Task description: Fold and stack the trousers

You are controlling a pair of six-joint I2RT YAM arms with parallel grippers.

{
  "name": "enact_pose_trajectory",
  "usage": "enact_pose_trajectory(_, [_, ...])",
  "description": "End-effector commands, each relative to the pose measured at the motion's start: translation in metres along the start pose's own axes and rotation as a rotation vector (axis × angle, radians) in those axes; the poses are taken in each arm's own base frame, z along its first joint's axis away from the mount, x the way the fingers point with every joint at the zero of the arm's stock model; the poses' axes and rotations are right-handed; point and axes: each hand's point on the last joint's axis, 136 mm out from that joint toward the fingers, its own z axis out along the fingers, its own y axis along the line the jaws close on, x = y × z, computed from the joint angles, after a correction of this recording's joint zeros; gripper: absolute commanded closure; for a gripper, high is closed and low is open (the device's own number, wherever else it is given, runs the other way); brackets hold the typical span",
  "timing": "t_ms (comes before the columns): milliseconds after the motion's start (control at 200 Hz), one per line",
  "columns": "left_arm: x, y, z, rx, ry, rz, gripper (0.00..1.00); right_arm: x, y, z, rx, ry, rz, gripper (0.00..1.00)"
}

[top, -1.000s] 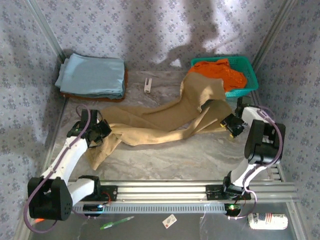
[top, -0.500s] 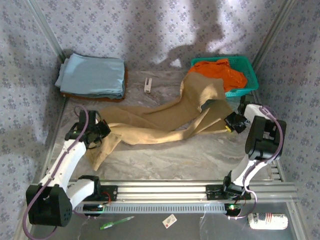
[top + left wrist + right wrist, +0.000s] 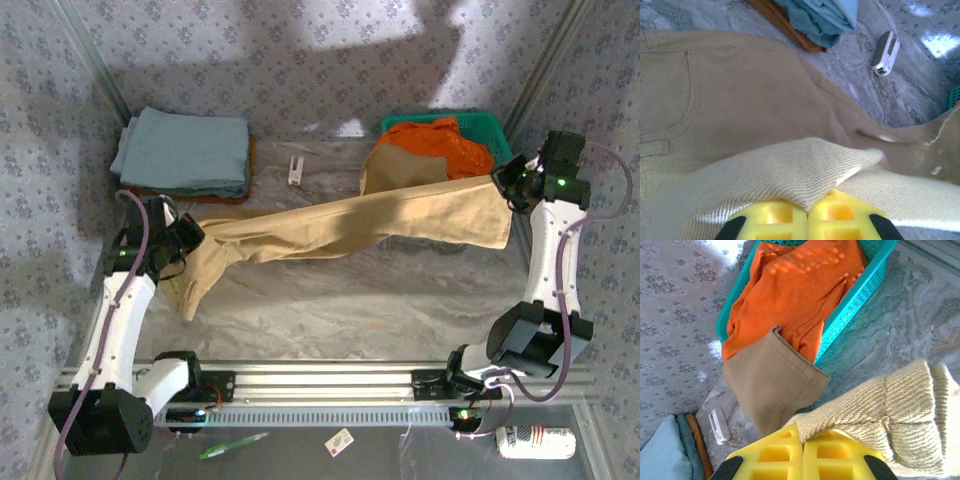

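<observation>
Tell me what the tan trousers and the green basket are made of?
The trousers look like woven cotton twill, matte: diagonal ribs show in the cloth up close. The basket looks like moulded plastic, smooth and slightly glossy, with a grid of slots in its wall.

Floral grey walls (image 3: 250,90), marbled tabletop (image 3: 380,310), sunlit patch (image 3: 370,25)

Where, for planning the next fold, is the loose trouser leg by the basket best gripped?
Probably its hem, lying against the basket. Come from the open table side; the basket wall and orange garment block the other. The left gripper and right gripper both hold the trousers, so one must release first.
</observation>
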Motion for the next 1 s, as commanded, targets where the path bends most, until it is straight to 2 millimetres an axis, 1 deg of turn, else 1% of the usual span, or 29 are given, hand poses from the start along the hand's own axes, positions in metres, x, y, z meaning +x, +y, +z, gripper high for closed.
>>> enact_pose_trajectory(0, [-0.004, -0.011, -0.01, 0.038, 0.012, 0.03, 1.0, 0.008, -0.013, -0.002, 0.014, 0.059, 0.055, 1.0])
enact_pose_trajectory(105, [0.015, -0.011, -0.018, 0.063, 0.065, 0.038, 1.0, 0.012, -0.035, -0.01, 0.021, 0.047, 0.094, 1.0])
enact_pose_trajectory(205, [0.04, -0.013, -0.03, 0.115, 0.116, 0.065, 1.0, 0.016, -0.055, -0.026, 0.016, 0.015, 0.138, 1.0])
enact_pose_trajectory(265, [0.06, -0.018, -0.04, 0.161, 0.153, 0.087, 1.0, 0.022, -0.069, -0.037, 0.014, 0.004, 0.17, 1.0])
enact_pose_trajectory(325, [0.084, -0.028, -0.052, 0.241, 0.202, 0.121, 1.0, 0.03, -0.084, -0.045, 0.021, -0.015, 0.201, 1.0])
enact_pose_trajectory(330, [0.086, -0.029, -0.053, 0.248, 0.205, 0.125, 1.0, 0.034, -0.09, -0.046, 0.028, -0.017, 0.214, 1.0])
enact_pose_trajectory(350, [0.094, -0.031, -0.058, 0.268, 0.222, 0.135, 1.0, 0.039, -0.097, -0.046, 0.035, -0.016, 0.233, 1.0])
enact_pose_trajectory(375, [0.104, -0.034, -0.064, 0.298, 0.242, 0.149, 0.94, 0.044, -0.105, -0.048, 0.04, -0.024, 0.255, 1.0])
enact_pose_trajectory(420, [0.12, -0.044, -0.077, 0.382, 0.279, 0.177, 0.81, 0.05, -0.114, -0.052, 0.024, -0.035, 0.292, 1.0])
enact_pose_trajectory(455, [0.128, -0.047, -0.087, 0.427, 0.292, 0.189, 0.66, 0.053, -0.117, -0.055, 0.008, -0.049, 0.304, 0.97])
enact_pose_trajectory(505, [0.135, -0.049, -0.105, 0.473, 0.292, 0.205, 0.39, 0.058, -0.119, -0.06, -0.005, -0.066, 0.31, 0.8])
enact_pose_trajectory(510, [0.136, -0.05, -0.107, 0.478, 0.291, 0.209, 0.36, 0.058, -0.119, -0.06, -0.005, -0.066, 0.31, 0.8])
enact_pose_trajectory(515, [0.136, -0.05, -0.109, 0.484, 0.289, 0.212, 0.33, 0.059, -0.12, -0.062, -0.003, -0.068, 0.309, 0.76])
enact_pose_trajectory(520, [0.137, -0.051, -0.111, 0.49, 0.288, 0.214, 0.31, 0.059, -0.12, -0.062, -0.003, -0.068, 0.309, 0.76])
enact_pose_trajectory(530, [0.137, -0.051, -0.115, 0.498, 0.285, 0.219, 0.27, 0.061, -0.12, -0.064, 0.001, -0.074, 0.307, 0.7])
enact_pose_trajectory(540, [0.137, -0.051, -0.118, 0.504, 0.279, 0.225, 0.23, 0.061, -0.121, -0.064, 0.003, -0.075, 0.306, 0.68])
enact_pose_trajectory(545, [0.137, -0.052, -0.119, 0.507, 0.275, 0.229, 0.22, 0.062, -0.121, -0.065, 0.008, -0.078, 0.305, 0.65])
enact_pose_trajectory(560, [0.137, -0.051, -0.124, 0.506, 0.27, 0.234, 0.18, 0.063, -0.123, -0.067, 0.015, -0.084, 0.304, 0.61])
enact_pose_trajectory(575, [0.137, -0.05, -0.128, 0.504, 0.261, 0.241, 0.14, 0.063, -0.123, -0.068, 0.017, -0.088, 0.303, 0.59])
enact_pose_trajectory(585, [0.137, -0.05, -0.131, 0.501, 0.256, 0.246, 0.12, 0.065, -0.124, -0.07, 0.024, -0.091, 0.303, 0.56])
enact_pose_trajectory(625, [0.135, -0.048, -0.137, 0.486, 0.243, 0.263, 0.09, 0.065, -0.126, -0.074, 0.043, -0.108, 0.302, 0.47])
enact_pose_trajectory(640, [0.133, -0.047, -0.138, 0.474, 0.238, 0.268, 0.08, 0.065, -0.126, -0.075, 0.046, -0.112, 0.3, 0.45])
enact_pose_trajectory(710, [0.125, -0.042, -0.133, 0.399, 0.235, 0.256, 0.09, 0.063, -0.124, -0.082, 0.049, -0.141, 0.295, 0.43])
enact_pose_trajectory(780, [0.118, -0.04, -0.114, 0.347, 0.245, 0.205, 0.13, 0.068, -0.114, -0.08, 0.012, -0.131, 0.288, 0.43])
enact_pose_trajectory(830, [0.116, -0.039, -0.094, 0.324, 0.249, 0.163, 0.17, 0.076, -0.107, -0.075, 0.006, -0.105, 0.266, 0.46])
enact_pose_trajectory(894, [0.111, -0.03, -0.065, 0.268, 0.23, 0.092, 0.2, 0.095, -0.093, -0.059, -0.004, -0.054, 0.19, 0.5])
enact_pose_trajectory(929, [0.11, -0.027, -0.05, 0.254, 0.225, 0.053, 0.21, 0.11, -0.088, -0.046, 0.006, -0.016, 0.142, 0.55])
enact_pose_trajectory(974, [0.113, -0.023, -0.031, 0.248, 0.232, -0.002, 0.25, 0.128, -0.084, -0.029, 0.024, 0.035, 0.092, 0.59])
enact_pose_trajectory(994, [0.112, -0.023, -0.023, 0.249, 0.224, -0.026, 0.25, 0.133, -0.083, -0.024, 0.031, 0.049, 0.077, 0.6])
